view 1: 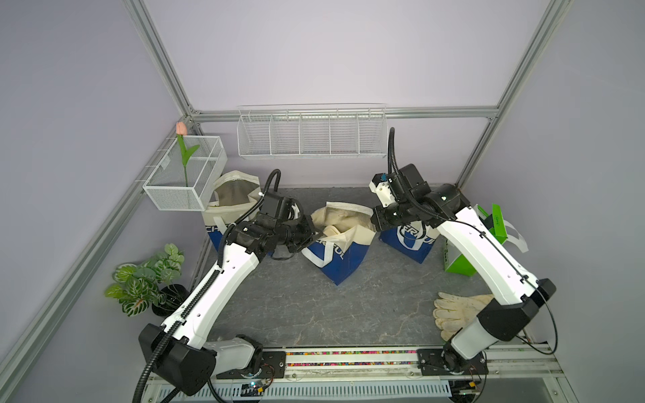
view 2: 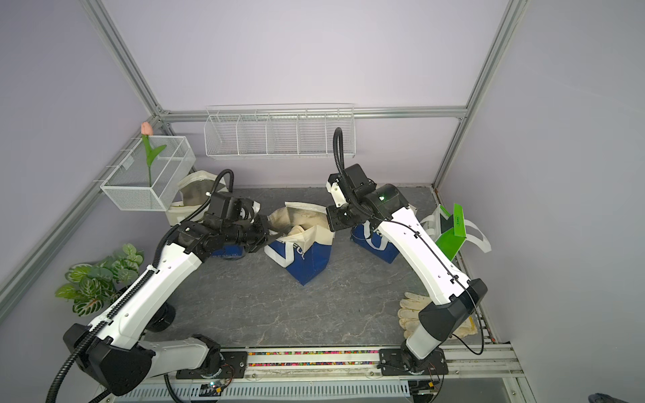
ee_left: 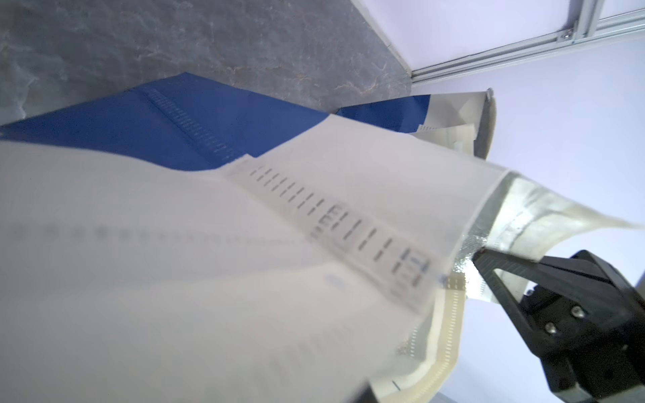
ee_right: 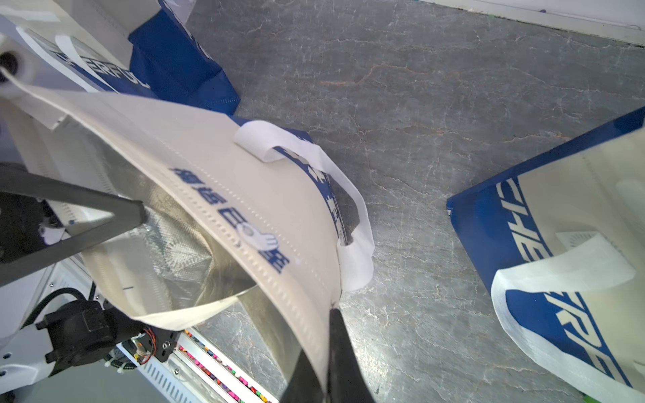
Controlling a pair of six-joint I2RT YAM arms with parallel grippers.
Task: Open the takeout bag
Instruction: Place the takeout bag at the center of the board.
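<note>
The takeout bag (view 1: 336,251) is sitting in the middle of the gray table (view 1: 307,314), with lots of bare room in front of it. A second bag (view 1: 413,246) is standing close on its right, and a third bag (view 1: 232,199) is sitting at the back left. White letters ending in "FUL" are showing on its blue bottom. The left gripper (view 1: 311,233) is pinching the bag's left rim, and the right gripper (ee_right: 328,352) is pinching its right rim. The cream top is gaping, showing shiny silver inside.
</note>
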